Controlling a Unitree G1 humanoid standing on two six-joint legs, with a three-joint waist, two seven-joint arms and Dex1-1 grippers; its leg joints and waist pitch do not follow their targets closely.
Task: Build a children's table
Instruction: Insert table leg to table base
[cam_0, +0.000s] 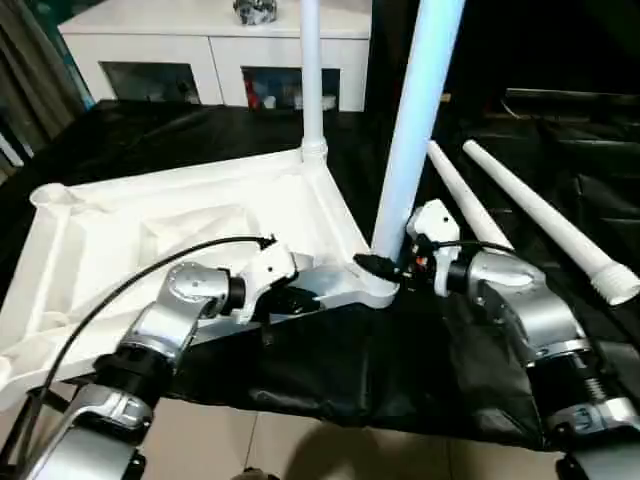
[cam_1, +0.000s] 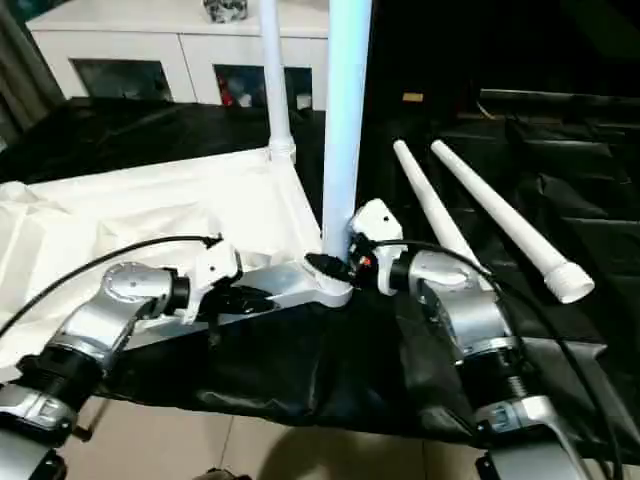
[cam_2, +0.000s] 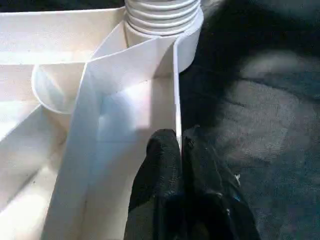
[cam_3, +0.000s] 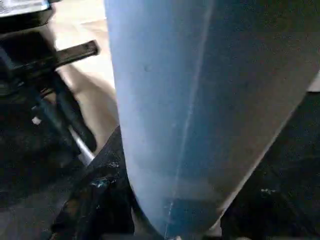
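A black-covered surface (cam_0: 330, 370) is seen from above, with a white cabinet (cam_0: 215, 50) with glass doors standing behind it. On the surface, toward the left, a white plastic tabletop (cam_0: 120, 250) is laid upside down, so that its ribbed underside faces up. Two long white legs are stood upright in its corner sockets: a far leg (cam_0: 311, 70) at the back corner and a near leg (cam_0: 415, 120) at the front corner closest to the robot. Two loose legs (cam_0: 540, 215) are laid side by side on the black cover to the right, well apart from the tabletop.

The left hand (cam_2: 179, 150) is pinched shut on the thin front edge wall of the tabletop, just beside the near corner socket. The right hand (cam_0: 385, 268) is held half open around the base of the near leg, with one black finger (cam_3: 107, 190) pressed against the tube.
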